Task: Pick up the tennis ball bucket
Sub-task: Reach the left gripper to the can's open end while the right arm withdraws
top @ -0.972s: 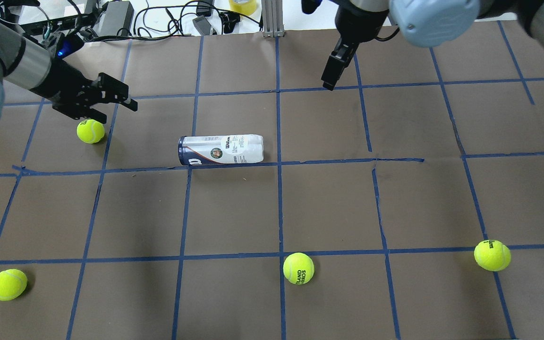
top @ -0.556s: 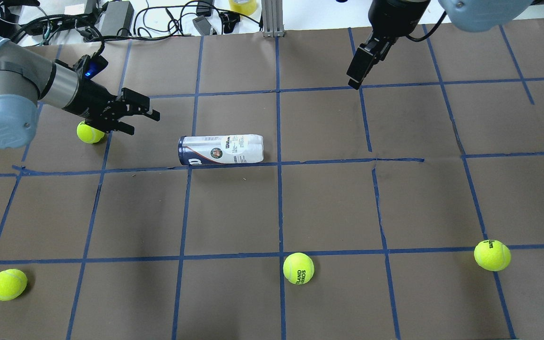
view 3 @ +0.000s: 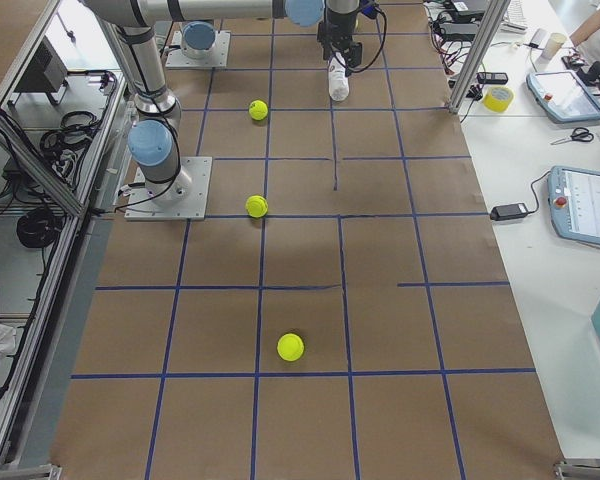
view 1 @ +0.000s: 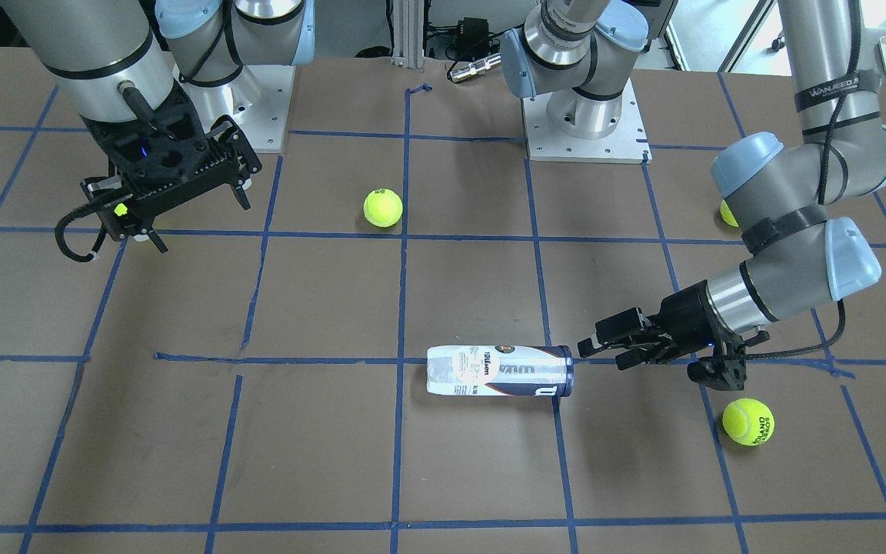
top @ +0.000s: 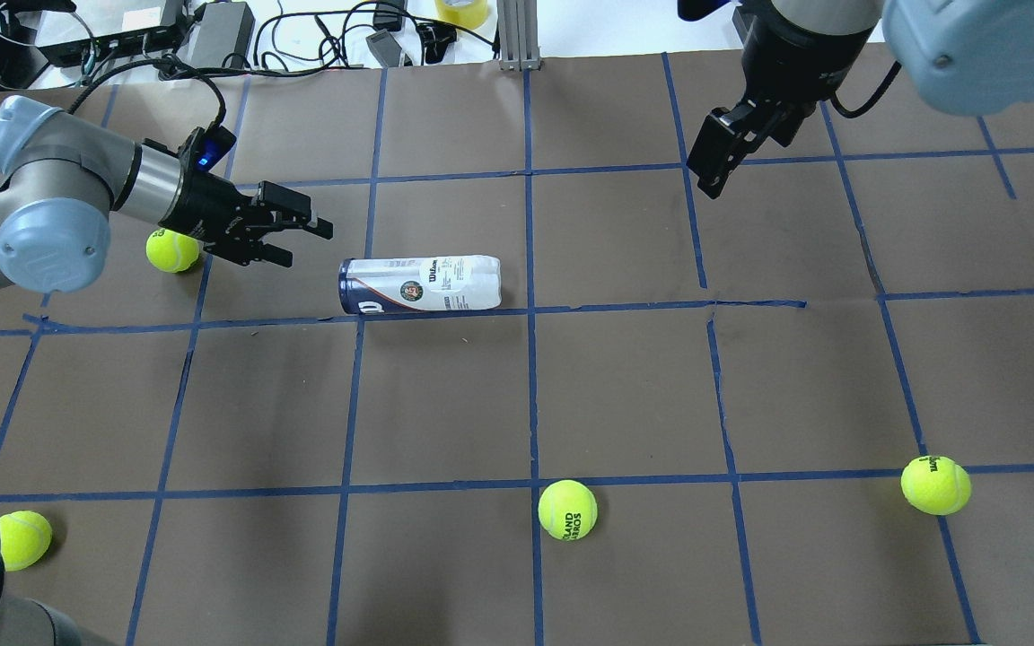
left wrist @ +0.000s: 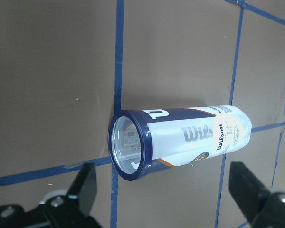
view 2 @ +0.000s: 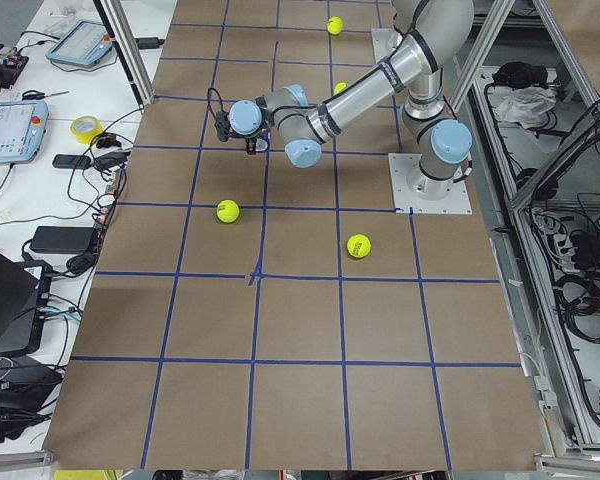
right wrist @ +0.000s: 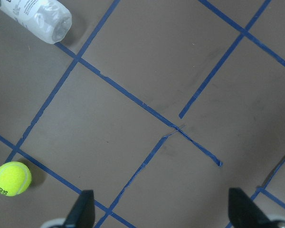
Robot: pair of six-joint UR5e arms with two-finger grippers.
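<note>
Left pincer (top: 309,244) nearer one bucket (top: 420,284), four balls (top: 567,510)

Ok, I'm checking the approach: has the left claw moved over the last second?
Yes. In the overhead view the left claw moved right, past the tennis ball, toward the tennis ball bucket.
</note>
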